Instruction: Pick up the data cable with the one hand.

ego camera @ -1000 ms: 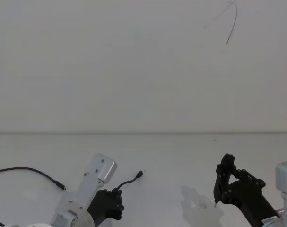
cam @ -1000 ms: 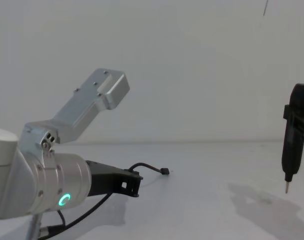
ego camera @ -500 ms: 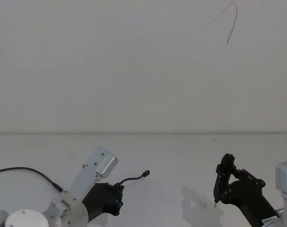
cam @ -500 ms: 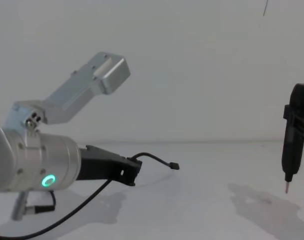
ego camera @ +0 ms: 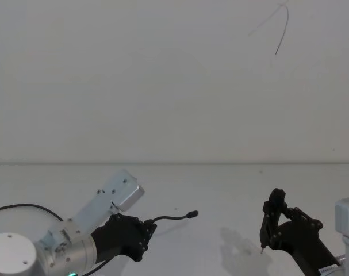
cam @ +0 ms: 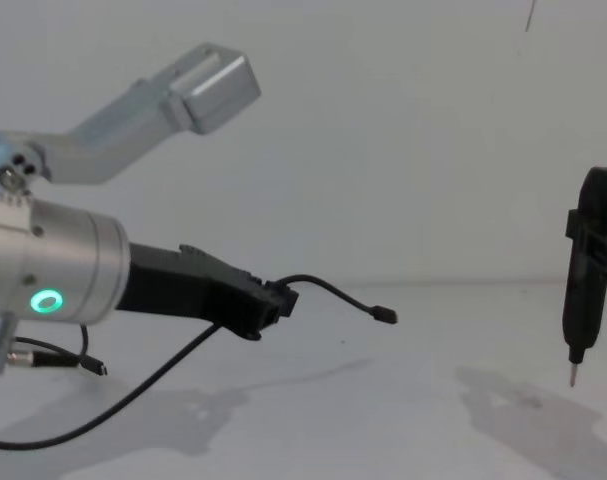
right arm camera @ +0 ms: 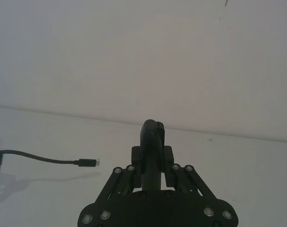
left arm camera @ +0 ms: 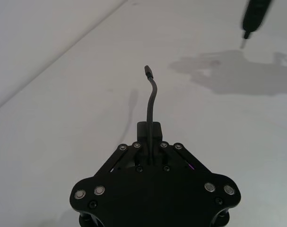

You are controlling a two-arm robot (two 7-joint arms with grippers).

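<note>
My left gripper [ego camera: 144,230] is shut on the data cable [ego camera: 169,218], a thin black cable. Its short free end arches forward to a small black plug [ego camera: 192,214] held clear of the table. In the chest view the left gripper [cam: 276,303] hangs above the white table, the plug [cam: 385,316] pointing right and the rest of the cable [cam: 143,393] drooping down to the left. The left wrist view has the cable [left arm camera: 152,97] rising from between the shut jaws. My right gripper [ego camera: 267,229] stays at the right, shut on a slim black pen-like tool [cam: 586,290].
A second black cable [cam: 53,352] with a plug lies on the table behind the silver left arm [cam: 53,285]. The white table [ego camera: 220,190] stretches back to a plain white wall. The tool's metal tip [cam: 571,380] hangs just above the table at the right.
The left gripper has risen and swung forward and to the right with the cable, carrying the plug end rightward and off the table. The right arm has not moved.
</note>
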